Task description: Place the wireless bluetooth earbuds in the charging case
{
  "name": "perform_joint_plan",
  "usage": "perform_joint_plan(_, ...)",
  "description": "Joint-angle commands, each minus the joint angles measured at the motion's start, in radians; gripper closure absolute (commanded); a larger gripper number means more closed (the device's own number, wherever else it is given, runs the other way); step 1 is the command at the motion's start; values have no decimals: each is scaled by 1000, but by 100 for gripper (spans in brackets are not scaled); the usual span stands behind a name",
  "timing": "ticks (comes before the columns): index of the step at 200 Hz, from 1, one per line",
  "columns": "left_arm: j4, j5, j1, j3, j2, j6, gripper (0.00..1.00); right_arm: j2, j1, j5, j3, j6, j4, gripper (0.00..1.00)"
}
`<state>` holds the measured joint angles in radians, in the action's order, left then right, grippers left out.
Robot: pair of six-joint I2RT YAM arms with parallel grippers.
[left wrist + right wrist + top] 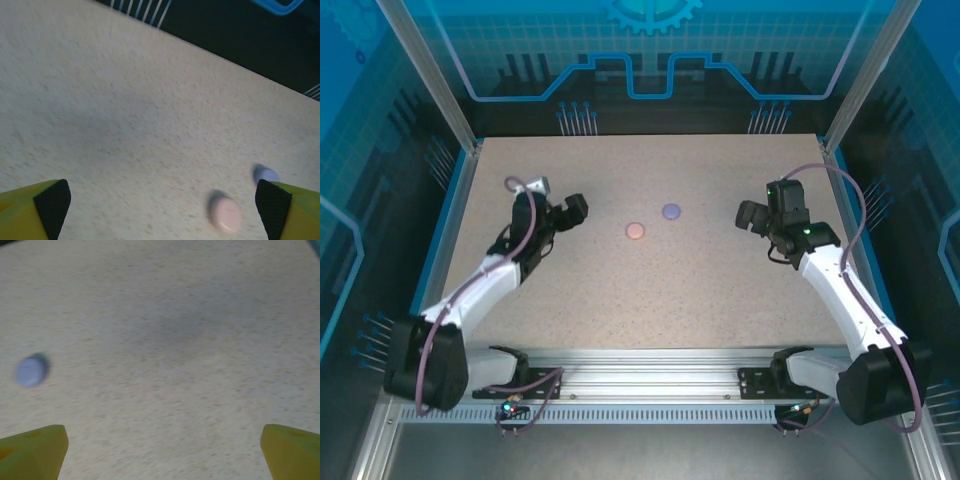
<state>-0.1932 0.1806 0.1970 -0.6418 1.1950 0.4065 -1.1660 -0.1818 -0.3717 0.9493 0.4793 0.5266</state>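
Pink case point(635, 230) and lilac case point(670, 211), near each other on the desk point(650, 300). I judge them light, smooth and slippery, best gripped across the sides. My left pincer point(161, 207) and right pincer point(162, 450) both gape wide, empty.

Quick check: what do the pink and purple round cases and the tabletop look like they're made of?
Pink case: probably smooth plastic, matte-satin, even colour, soft rounded edge. Purple case: likely the same, though blurred. Tabletop: speckled beige, laminate or composite by its flat fine fleck.

Speckled table point(650, 300) with 2 round cases: pink case point(635, 230) beside lilac case point(670, 211).
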Motion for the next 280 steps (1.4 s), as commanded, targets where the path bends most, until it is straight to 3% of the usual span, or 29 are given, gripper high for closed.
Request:
perform_joint_plan(1, -315, 107, -1, 116, -57, -249, 1, -9, 18, -156, -87, -80, -167, 0)
perform_joint_plan(13, -194, 124, -1, 90, -63, -345, 1, -5, 25, -195, -136, -92, -232, 0)
perform_joint_plan(23, -193, 147, -1, 101, -52, -406, 1, -3, 40, -216, -170, -97, -285, 0)
perform_joint_plan(41, -341, 187, -1, 186, -20, -485, 1, -9, 71, -236, -223, -123, -380, 0)
perform_joint_plan(86, -655, 221, -4, 318, 172, -500, 1, -61, 89, -314, -353, -222, -627, 0)
perform_joint_plan(123, -733, 193, -11, 321, 247, -517, 1, -143, 86, -231, -461, -276, -928, 0)
perform_joint_plan(168, -758, 145, -64, 330, 261, -466, 1, -207, 61, -136, -485, -356, -1087, 0)
perform_joint_plan(189, -772, 112, -76, 336, 266, -460, 1, -255, 47, -117, -549, -404, -1280, 0)
perform_joint_plan(218, -853, 15, -101, 348, 334, -475, 1, -268, 45, -15, -558, -448, -1310, 0)
perform_joint_plan(241, -765, -32, -119, 316, 319, -464, 1, -292, 44, 60, -578, -477, -1355, 0)
perform_joint_plan(253, -743, -39, -122, 305, 320, -462, 1, -361, 43, 47, -609, -490, -1505, 0)
perform_joint_plan(264, -724, -46, -125, 298, 317, -460, 1, -327, 45, 65, -562, -474, -1350, 0)
perform_joint_plan(272, -723, -49, -126, 295, 322, -461, 1, -351, 50, 70, -564, -482, -1398, 0)
perform_joint_plan(280, -708, -58, -130, 288, 319, -460, 1, -334, 67, 96, -549, -463, -1334, 0)
